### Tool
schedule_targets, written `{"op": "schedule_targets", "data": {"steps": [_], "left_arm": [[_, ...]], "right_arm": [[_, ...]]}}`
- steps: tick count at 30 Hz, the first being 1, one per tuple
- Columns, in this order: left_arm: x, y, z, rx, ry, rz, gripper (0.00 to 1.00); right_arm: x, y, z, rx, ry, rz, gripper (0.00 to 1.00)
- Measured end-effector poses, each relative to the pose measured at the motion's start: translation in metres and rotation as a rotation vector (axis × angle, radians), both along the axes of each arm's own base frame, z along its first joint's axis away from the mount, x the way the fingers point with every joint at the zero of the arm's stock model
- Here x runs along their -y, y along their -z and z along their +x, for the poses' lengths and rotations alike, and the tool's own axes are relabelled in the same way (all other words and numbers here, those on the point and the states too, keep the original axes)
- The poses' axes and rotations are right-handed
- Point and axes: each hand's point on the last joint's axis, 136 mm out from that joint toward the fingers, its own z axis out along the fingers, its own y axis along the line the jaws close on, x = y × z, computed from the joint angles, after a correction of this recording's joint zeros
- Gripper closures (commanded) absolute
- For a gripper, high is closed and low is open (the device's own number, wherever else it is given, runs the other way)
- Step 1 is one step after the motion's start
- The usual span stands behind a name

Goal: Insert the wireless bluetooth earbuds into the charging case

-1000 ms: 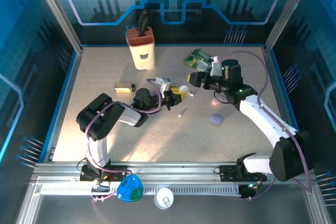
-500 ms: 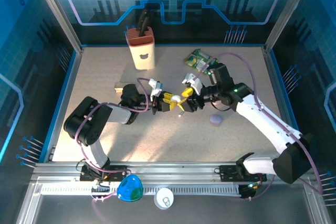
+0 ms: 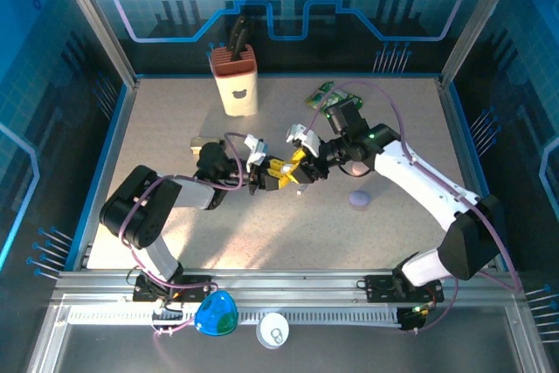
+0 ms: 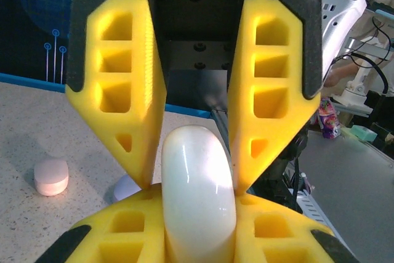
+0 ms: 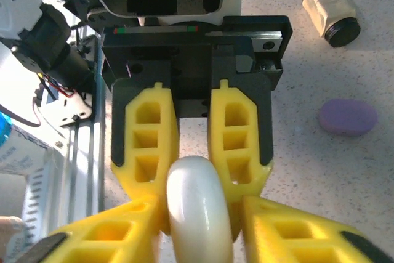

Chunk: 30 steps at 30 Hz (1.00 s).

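Note:
A glossy white pebble-shaped charging case point(image 4: 198, 164) is held edge-on above the table. My left gripper point(image 4: 200, 196) is shut on its near end. My right gripper point(image 5: 201, 204) faces it head-on, fingers either side of the case point(image 5: 198, 183). One finger touches it and a thin gap shows at the other. From above, the left gripper point(image 3: 278, 175) and right gripper point(image 3: 302, 167) meet tip to tip mid-table. A small pinkish pebble-shaped piece point(image 4: 50, 177) lies on the table beyond. No lid opening is visible on the case.
A purple pebble point(image 3: 359, 199) lies on the table below the right arm. A small dark-capped jar point(image 3: 206, 144) sits behind the left gripper. A cream holder point(image 3: 236, 83) and a green packet point(image 3: 321, 93) stand at the back. A blue object point(image 3: 216, 314) rests on the front rail.
The right arm swung left and brought its gripper up to the left gripper, its jaws narrowing around the white case. The left arm drew back slightly, still gripping.

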Motion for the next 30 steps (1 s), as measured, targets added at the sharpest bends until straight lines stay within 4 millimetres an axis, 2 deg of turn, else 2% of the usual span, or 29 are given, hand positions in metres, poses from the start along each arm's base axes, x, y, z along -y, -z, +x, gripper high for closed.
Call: {"op": "schedule_targets", "data": {"steps": [2, 4, 5, 7, 9, 11, 17, 23, 30], "left_arm": [[0.0, 0.001, -0.001, -0.001, 0.006, 0.002, 0.84], [-0.001, 0.002, -0.002, -0.004, 0.006, 0.004, 0.81], [-0.001, 0.002, -0.002, -0.005, 0.006, 0.004, 0.72], [-0.001, 0.001, -0.001, -0.002, -0.005, 0.0, 0.63], [-0.001, -0.001, 0.0, 0.001, -0.018, -0.005, 0.49], [-0.003, -0.003, 0.0, 0.004, -0.037, -0.009, 0.45], [-0.007, -0.014, 0.006, 0.013, -0.118, -0.035, 0.45], [-0.002, -0.019, 0.008, -0.024, -0.146, -0.05, 0.46], [0.004, -0.024, 0.005, -0.042, -0.127, -0.058, 0.57]], "right_arm": [[0.0, 0.0, -0.001, 0.002, -0.006, 0.001, 0.85], [0.0, 0.0, -0.001, 0.006, -0.009, 0.0, 0.88], [0.0, 0.0, -0.001, 0.008, -0.01, 0.0, 0.89], [0.0, -0.002, 0.0, 0.015, -0.006, 0.008, 0.91], [-0.001, -0.008, 0.002, 0.037, 0.001, 0.032, 0.93], [0.0, -0.015, 0.002, 0.063, 0.011, 0.069, 0.93], [0.015, -0.037, 0.007, 0.107, 0.056, 0.204, 0.94], [0.013, -0.046, 0.006, 0.127, 0.047, 0.278, 0.95], [0.01, -0.053, 0.008, 0.143, 0.041, 0.312, 0.95]]}}
